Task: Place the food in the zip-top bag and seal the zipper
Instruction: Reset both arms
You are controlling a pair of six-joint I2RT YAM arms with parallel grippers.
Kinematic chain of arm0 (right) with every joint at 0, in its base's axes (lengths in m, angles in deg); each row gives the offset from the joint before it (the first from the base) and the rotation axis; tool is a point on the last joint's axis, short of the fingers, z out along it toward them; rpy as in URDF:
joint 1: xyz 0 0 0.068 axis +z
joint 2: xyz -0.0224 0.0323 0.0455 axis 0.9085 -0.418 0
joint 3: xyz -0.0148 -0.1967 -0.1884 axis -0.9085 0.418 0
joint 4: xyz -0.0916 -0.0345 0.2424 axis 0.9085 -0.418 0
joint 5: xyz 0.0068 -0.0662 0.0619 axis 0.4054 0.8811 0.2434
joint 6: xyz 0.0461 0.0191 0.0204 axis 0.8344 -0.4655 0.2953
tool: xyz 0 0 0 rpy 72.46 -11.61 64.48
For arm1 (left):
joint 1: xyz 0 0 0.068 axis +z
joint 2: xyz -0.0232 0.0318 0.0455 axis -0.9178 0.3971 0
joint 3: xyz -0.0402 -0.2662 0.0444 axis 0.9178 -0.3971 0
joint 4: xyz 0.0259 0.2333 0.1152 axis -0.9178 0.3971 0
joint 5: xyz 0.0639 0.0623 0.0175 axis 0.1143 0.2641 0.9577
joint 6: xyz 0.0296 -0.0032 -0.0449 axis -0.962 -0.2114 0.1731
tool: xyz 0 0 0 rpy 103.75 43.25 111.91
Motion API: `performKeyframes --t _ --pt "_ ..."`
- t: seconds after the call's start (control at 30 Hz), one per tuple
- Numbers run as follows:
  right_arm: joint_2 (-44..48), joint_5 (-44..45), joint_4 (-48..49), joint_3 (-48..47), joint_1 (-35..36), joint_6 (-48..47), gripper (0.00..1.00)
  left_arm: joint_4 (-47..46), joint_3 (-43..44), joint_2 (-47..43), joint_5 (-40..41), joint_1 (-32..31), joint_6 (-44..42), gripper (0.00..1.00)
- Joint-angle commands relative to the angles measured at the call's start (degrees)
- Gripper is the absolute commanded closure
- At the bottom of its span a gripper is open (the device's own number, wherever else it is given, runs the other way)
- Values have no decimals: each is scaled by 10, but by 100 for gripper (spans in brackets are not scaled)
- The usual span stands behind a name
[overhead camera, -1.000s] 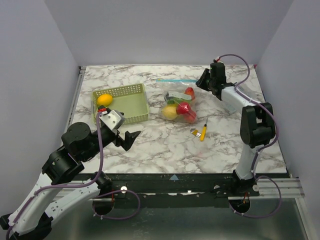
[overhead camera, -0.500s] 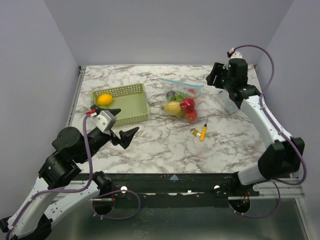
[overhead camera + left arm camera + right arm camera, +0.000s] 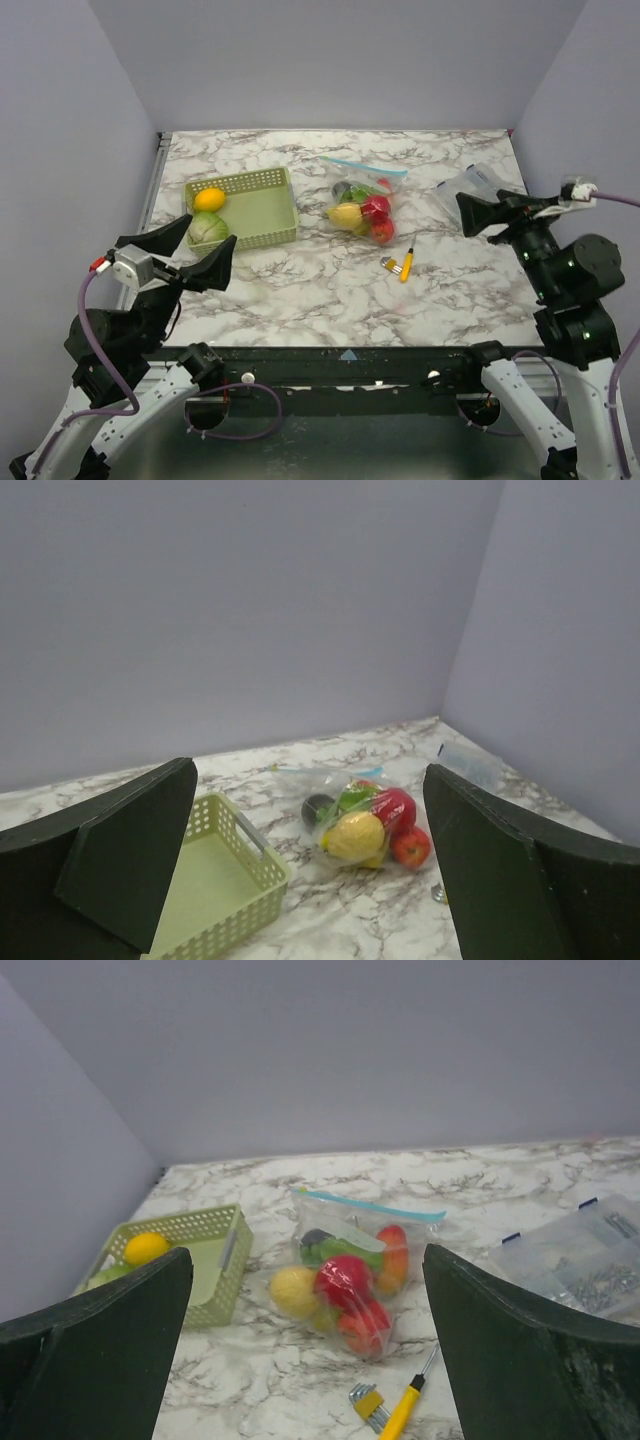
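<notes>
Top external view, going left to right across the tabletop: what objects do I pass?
green basket → zip-top bag → clear plastic box

The left gripper (image 3: 310, 770) and right gripper (image 3: 306, 1251) had fingers (image 3: 110, 1350) of matt black plastic, faintly grained. Ahead of both, the table (image 3: 320, 285) had a smooth white marble-look top with grey veins and a dull sheen. The zip-top bag (image 3: 350, 1260), straight ahead of the right gripper, was clear, soft, crinkled film that caught highlights. Its zipper (image 3: 370, 1206) was smooth light-blue plastic. The food (image 3: 345, 1282) inside looked like glossy moulded plastic. Ahead and to the left of the right gripper, the basket (image 3: 190, 1222) was matt pale-green perforated plastic. Ahead to its right, the organiser box (image 3: 580, 1255) was hard clear plastic.
</notes>
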Motion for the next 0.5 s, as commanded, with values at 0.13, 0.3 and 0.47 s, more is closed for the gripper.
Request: performKeyframes --t 0.13,0.3,0.47 --pt "90 21 -71 19 1 35 0 -54 -11 -20 84 3 6 1" --pt "119 50 -98 1 1 41 0 -55 -9 -12 82 3 6 1" --pt "140 32 -88 -5 1 32 0 -60 -10 -1 77 3 -2 1"
